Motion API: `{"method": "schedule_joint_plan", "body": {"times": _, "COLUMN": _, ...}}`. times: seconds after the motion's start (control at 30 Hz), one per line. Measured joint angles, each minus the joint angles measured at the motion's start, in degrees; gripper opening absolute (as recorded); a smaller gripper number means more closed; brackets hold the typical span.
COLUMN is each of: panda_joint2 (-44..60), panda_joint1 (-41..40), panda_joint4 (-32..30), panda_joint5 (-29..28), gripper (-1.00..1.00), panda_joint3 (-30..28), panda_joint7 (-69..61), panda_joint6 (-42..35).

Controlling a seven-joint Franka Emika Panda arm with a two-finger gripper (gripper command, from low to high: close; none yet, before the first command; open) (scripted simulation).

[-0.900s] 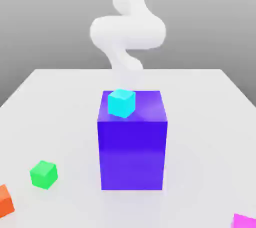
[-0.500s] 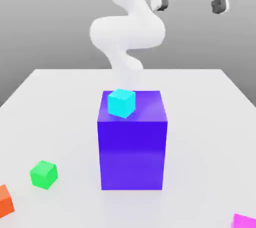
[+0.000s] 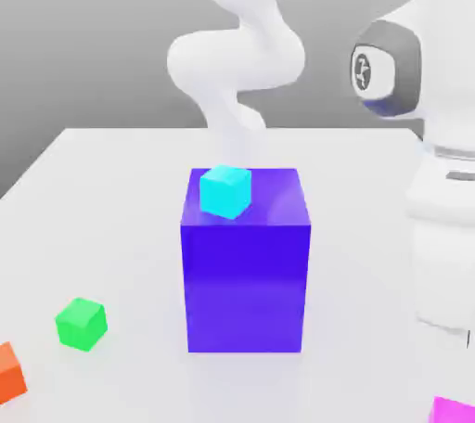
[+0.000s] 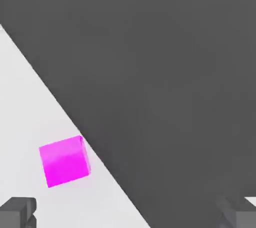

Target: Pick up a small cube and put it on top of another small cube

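Note:
The small cube, plain bright magenta, rests on the white table close to its edge. In the exterior view the same small cube sits at the front right corner. My gripper hangs above it, open, its two dark fingertips spread wide with nothing between them. The cube lies off to one side of the gap, nearer one finger. The white arm comes down on the exterior view's right, just behind the magenta cube.
A big blue-violet block stands mid-table with a cyan cube on its top. A green cube and an orange cube lie at the front left. The arm's base rises behind the block.
The hand has come down from high at the back to the exterior view's right, above the magenta cube. No cube has moved.

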Motion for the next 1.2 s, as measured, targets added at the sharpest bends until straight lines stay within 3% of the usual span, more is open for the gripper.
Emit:
{"method": "schedule_joint_plan", "body": {"times": 0.27, "panda_joint2": 16.62, "panda_joint1": 2.99, "panda_joint4": 2.98, "panda_joint5": -4.77, "gripper": 0.0, "panda_joint3": 0.25, "panda_joint7": -3.11, "panda_joint6": 6.92}}
{"method": "schedule_joint_plan", "body": {"times": 0.3, "panda_joint2": 18.28, "panda_joint1": 3.16, "panda_joint4": 3.36, "panda_joint5": -4.98, "gripper": -1.0, "panda_joint3": 0.05, "panda_joint7": -3.0, "panda_joint6": 8.15}}
{"method": "schedule_joint_plan", "body": {"times": 0.53, "panda_joint2": 18.48, "panda_joint1": 3.29, "panda_joint4": 3.41, "panda_joint5": -4.87, "gripper": -1.0, "panda_joint3": -0.04, "panda_joint7": -3.11, "panda_joint6": 8.17}}
{"method": "schedule_joint_plan", "body": {"times": 0.7, "panda_joint2": 10.48, "panda_joint1": 1.71, "panda_joint4": 1.61, "panda_joint5": -3.38, "gripper": -1.0, "panda_joint3": 0.68, "panda_joint7": -4.27, "panda_joint6": 3.14}}
{"method": "schedule_joint_plan", "body": {"times": 1.2, "panda_joint2": -11.27, "panda_joint1": -23.7, "panda_joint4": -19.15, "panda_joint5": -4.91, "gripper": -1.0, "panda_joint3": -16.75, "panda_joint7": -31.76, "panda_joint6": 6.31}}
